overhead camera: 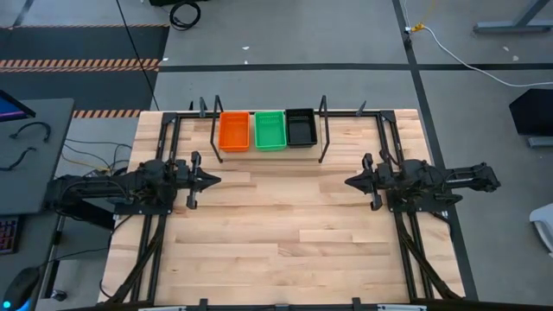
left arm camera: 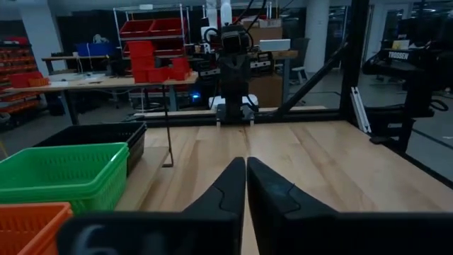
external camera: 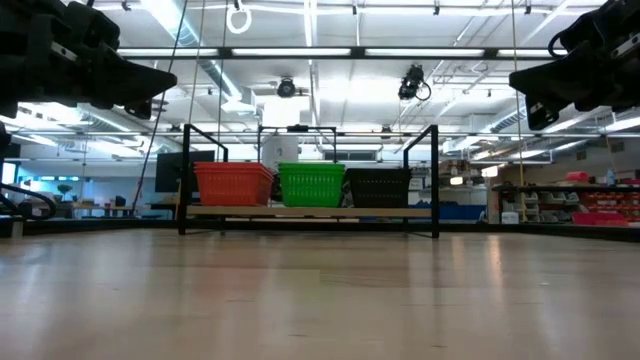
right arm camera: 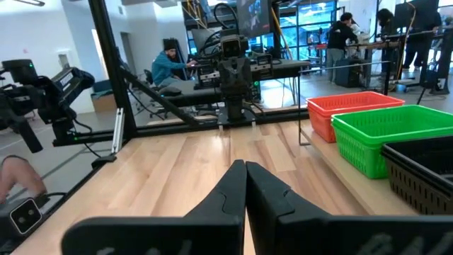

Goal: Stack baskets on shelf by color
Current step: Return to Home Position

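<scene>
Three baskets stand side by side on the shelf [overhead camera: 321,130] at the table's far edge: an orange basket [overhead camera: 234,130], a green basket [overhead camera: 270,129] and a black basket [overhead camera: 301,126]. They rest by their bottoms on the shelf's pale board [external camera: 310,211]. My left gripper [overhead camera: 216,180] hovers at the table's left, pointing level toward the right, shut and touching nothing. My right gripper [overhead camera: 349,182] hovers at the table's right, pointing level toward the left, shut and touching nothing. The two grippers face each other, both short of the shelf.
The shelf's thin black uprights [overhead camera: 215,130] stand beside the orange and black baskets. Black frame bars [overhead camera: 164,147] run along the table's left and right sides. Bare wooden tabletop [overhead camera: 285,233] lies between the arms and toward the near edge. People sit and stand beyond the table [right arm camera: 170,64].
</scene>
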Controlling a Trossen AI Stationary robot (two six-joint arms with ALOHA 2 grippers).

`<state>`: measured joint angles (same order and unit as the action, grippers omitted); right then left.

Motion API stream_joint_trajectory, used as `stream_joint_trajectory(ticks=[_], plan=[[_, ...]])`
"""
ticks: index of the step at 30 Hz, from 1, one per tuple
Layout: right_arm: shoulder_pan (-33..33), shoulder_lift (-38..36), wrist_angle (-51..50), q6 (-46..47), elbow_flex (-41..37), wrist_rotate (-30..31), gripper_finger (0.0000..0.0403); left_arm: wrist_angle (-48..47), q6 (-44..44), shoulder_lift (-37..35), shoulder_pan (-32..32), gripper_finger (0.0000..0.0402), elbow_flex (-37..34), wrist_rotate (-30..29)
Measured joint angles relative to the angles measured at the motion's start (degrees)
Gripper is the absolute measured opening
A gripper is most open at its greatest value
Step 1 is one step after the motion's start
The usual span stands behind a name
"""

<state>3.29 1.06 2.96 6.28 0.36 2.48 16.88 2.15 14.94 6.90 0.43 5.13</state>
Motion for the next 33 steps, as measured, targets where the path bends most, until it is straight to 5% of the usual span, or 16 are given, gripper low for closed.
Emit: stream_joint_trajectory(ticks=[33], plan=[[0.0,0.0,0.0,0.0,0.0,0.0,0.001,0.0,0.0,0.0,0.0,0.003,0.0,0.0]])
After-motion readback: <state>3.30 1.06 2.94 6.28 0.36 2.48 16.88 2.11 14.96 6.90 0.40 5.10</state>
